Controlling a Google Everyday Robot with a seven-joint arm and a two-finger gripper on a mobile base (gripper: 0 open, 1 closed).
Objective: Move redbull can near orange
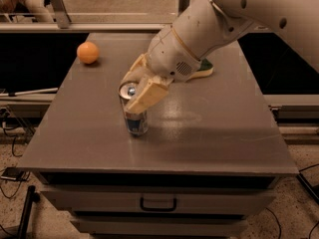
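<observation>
The redbull can (135,123) is held upright just above the grey table (209,128), left of the middle toward the front. Its silver top with pull tab and its blue lower band show. My gripper (135,89) comes down from the upper right, with its tan fingers (147,95) set around the top of the can, one on each side. The orange (87,52) lies at the far left corner of the table, well away from the can and the gripper.
A green and yellow sponge (203,68) lies at the back of the table, partly hidden behind my arm. The table has a drawer with a handle (157,203) in front. A rail runs behind the table.
</observation>
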